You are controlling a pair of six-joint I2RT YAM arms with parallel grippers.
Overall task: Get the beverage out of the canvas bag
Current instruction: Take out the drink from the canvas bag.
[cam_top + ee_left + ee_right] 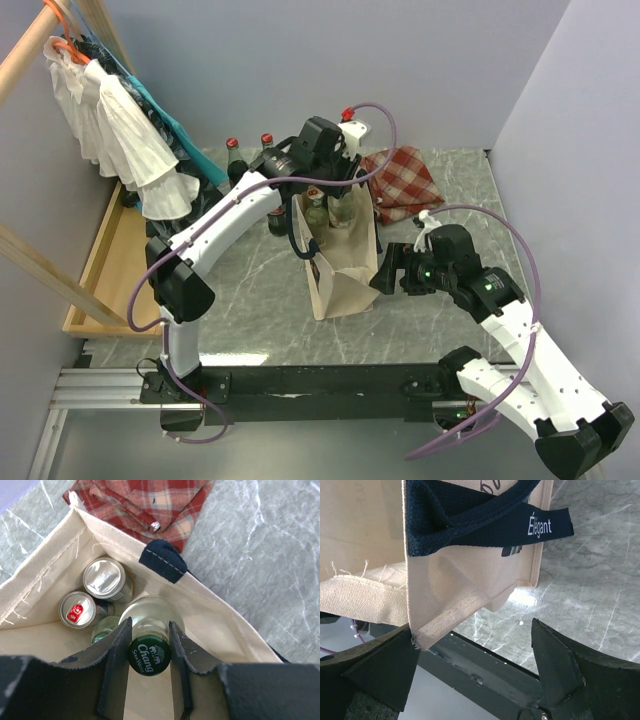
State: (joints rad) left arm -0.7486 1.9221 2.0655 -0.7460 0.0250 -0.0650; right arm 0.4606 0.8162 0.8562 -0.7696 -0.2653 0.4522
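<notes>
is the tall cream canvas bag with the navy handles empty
No: the left wrist view shows a green-capped glass bottle, a silver-topped can and a red-tabbed can inside the canvas bag.

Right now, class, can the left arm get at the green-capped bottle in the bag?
Probably yes: the bag stands open at the top, and the left tool seems to pinch the bottle by its cap.
</notes>
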